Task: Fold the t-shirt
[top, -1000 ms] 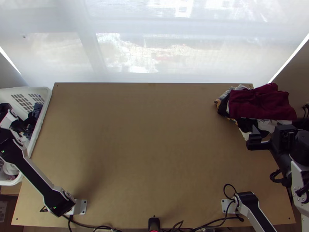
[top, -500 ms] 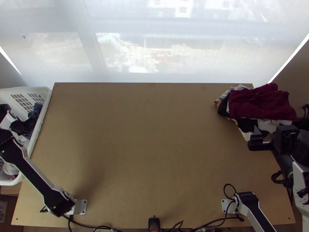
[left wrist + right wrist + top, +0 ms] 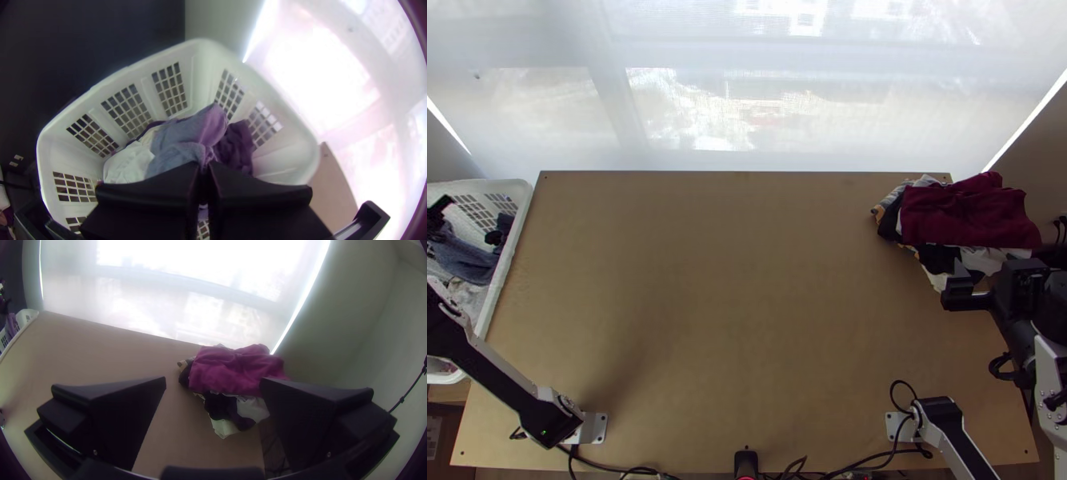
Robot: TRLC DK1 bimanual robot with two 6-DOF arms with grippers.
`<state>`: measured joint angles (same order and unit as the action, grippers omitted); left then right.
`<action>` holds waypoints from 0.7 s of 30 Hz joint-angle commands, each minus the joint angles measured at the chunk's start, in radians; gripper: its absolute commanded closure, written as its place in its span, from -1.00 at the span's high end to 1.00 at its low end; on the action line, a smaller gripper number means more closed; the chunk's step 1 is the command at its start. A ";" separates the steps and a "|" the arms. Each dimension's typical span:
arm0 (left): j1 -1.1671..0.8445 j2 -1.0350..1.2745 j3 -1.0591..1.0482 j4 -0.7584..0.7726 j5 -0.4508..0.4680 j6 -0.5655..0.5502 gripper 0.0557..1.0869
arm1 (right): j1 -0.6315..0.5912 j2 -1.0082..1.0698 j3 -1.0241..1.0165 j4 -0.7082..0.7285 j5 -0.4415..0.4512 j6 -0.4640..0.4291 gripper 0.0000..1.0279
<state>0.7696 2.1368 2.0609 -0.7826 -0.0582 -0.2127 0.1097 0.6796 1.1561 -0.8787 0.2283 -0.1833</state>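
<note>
Picking step: my left fingers [image 3: 189,182] shut on blue-grey garment [image 3: 180,133], presumably the t-shirt, at basket [image 3: 202,58]. Right fingers [image 3: 129,413] wide, near clothes pile [image 3: 231,373]. Next: lift clear, lay on tabletop [image 3: 747,280], spread.

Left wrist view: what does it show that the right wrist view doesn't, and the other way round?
Left wrist view: the left pincer shut on blue cloth, with white cloth lying in the basket.

Right wrist view: the right pincer with its fingers wide apart, and beyond it maroon cloth lying over black cloth at the table's side.

Both: part of the basket, part of the table and the bright window.
</note>
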 commanded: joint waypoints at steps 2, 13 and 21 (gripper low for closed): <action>-0.053 -0.333 0.015 -0.095 0.215 0.027 -0.92 | 0.050 0.003 0.008 0.040 -0.001 0.013 0.90; -0.326 -0.681 0.038 -0.092 0.225 0.065 -0.92 | 0.140 0.038 0.106 0.063 0.000 -0.004 0.91; -0.682 -0.790 0.048 -0.179 0.219 0.039 -0.92 | 0.142 0.008 0.143 0.024 0.000 0.004 0.90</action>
<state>0.3523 1.4475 2.1021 -0.8894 0.1619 -0.1524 0.2420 0.7078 1.2709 -0.8268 0.2283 -0.1841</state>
